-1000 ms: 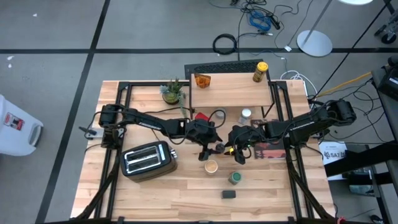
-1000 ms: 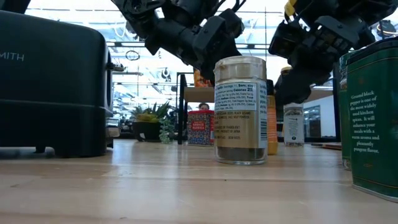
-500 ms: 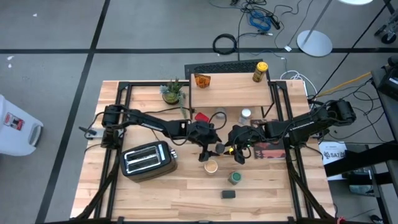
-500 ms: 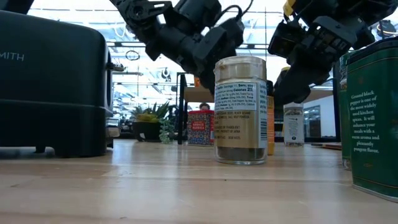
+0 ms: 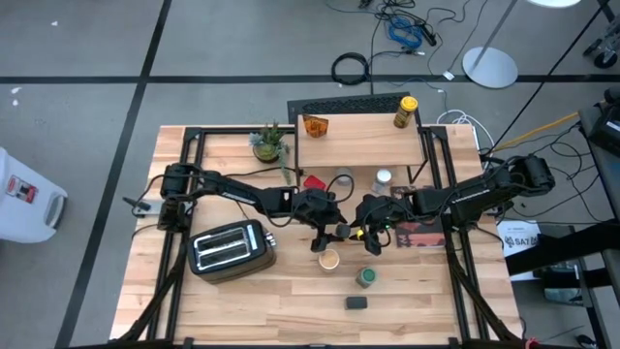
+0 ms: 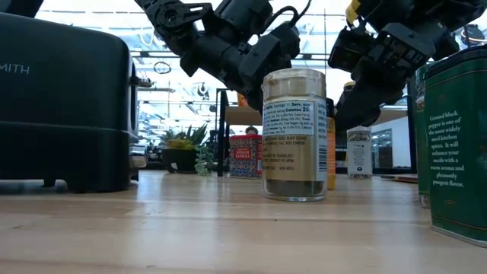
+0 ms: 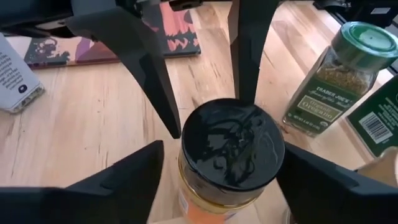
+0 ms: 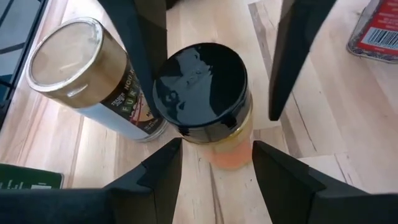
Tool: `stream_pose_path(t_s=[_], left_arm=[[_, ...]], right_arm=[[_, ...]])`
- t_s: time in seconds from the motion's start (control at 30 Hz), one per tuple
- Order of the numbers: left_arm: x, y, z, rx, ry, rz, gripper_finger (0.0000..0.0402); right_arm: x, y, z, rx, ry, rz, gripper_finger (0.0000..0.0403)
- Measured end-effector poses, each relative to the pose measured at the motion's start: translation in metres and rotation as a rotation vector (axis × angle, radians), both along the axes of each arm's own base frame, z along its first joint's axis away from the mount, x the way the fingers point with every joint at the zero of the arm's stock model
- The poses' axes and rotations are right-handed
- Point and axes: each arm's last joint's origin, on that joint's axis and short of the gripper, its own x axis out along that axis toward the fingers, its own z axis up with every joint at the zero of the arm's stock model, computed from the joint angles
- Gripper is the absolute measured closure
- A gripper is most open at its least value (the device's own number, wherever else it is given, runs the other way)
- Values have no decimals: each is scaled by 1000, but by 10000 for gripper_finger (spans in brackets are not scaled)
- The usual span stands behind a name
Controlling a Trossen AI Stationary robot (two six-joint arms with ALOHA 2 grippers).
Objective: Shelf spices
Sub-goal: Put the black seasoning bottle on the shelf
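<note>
While I am watching both wrist feeds, the black-lidded jar (image 8: 202, 93) of orange spice is standing upright on the bench (image 5: 262, 291), out in front of the shelf (image 5: 358, 145) and not yet on it. Both arms are crowding that one jar. The right pincer (image 8: 216, 146) is sitting up level with the jar's black lid and is not gripping it, its fingers part open. The left pincer (image 7: 221, 149) is straddling the same jar from the opposite side with its fingers spread, a sliver of bench showing between one finger and the lid.

Just beside this jar, on its side away from the shelf, a tan-lidded jar (image 8: 65, 53) is standing, and a green-lidded jar (image 7: 348, 62) is waiting a little farther from the shelf again. Up on the shelf top, an orange jar (image 5: 314, 125) and a yellow bottle (image 5: 405, 111) are already sitting at the two back corners.

I am reading this as the pick-up step for one more spice. Next, I am thinking the left pincer needs to close on the jar while the right one stays open, so the left one can lift the jar straight up without knocking the tan-lidded neighbour, then carry it to the bare middle of the shelf.
</note>
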Motion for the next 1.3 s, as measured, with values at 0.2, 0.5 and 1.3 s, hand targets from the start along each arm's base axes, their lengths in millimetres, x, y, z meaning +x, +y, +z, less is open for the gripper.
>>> stream_pose_path(t_s=[0.2, 0.5, 1.3], left_arm=[[1, 0, 1, 4, -17, -16, 171], [1, 0, 2, 21, -29, -19, 195], [-14, 1, 56, 81, -162, -21, 196]], right_arm=[[-1, 0, -1, 0, 8, -1, 220], [-1, 0, -2, -4, 21, -1, 219], [7, -1, 9, -57, -119, -33, 175]])
